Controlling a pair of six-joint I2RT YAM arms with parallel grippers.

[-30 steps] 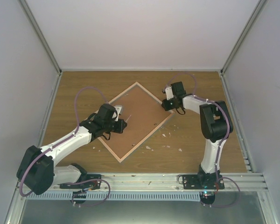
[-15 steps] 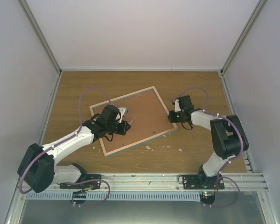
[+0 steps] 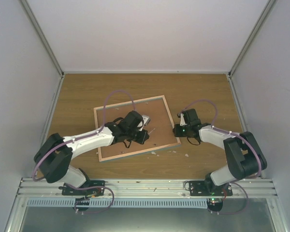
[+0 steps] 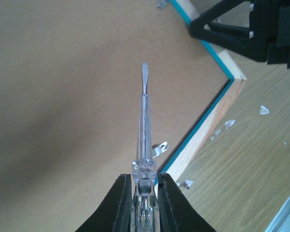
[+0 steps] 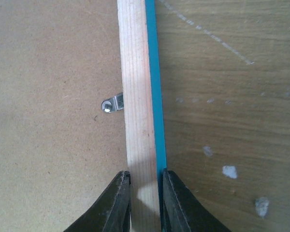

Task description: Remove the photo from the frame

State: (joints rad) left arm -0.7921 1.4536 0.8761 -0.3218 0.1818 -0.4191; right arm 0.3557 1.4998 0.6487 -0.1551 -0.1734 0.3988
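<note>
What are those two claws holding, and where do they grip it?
The left gripper holds a flat-blade screwdriver by its clear handle. The right gripper pinches the frame by its wooden edge.

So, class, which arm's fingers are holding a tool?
The left fingers grip a clear screwdriver; the right fingers only pinch the frame by its wooden edge.

Left pincer (image 4: pixel 144 181) clamps a screwdriver (image 4: pixel 144 121); right pincer (image 5: pixel 145 176) seemingly pinches the frame (image 5: pixel 135 96) edge.

The frame (image 3: pixel 159 116) flat, face-down, slightly askew (brown fibreboard back up, pale wood edging, turquoise sides)
</note>
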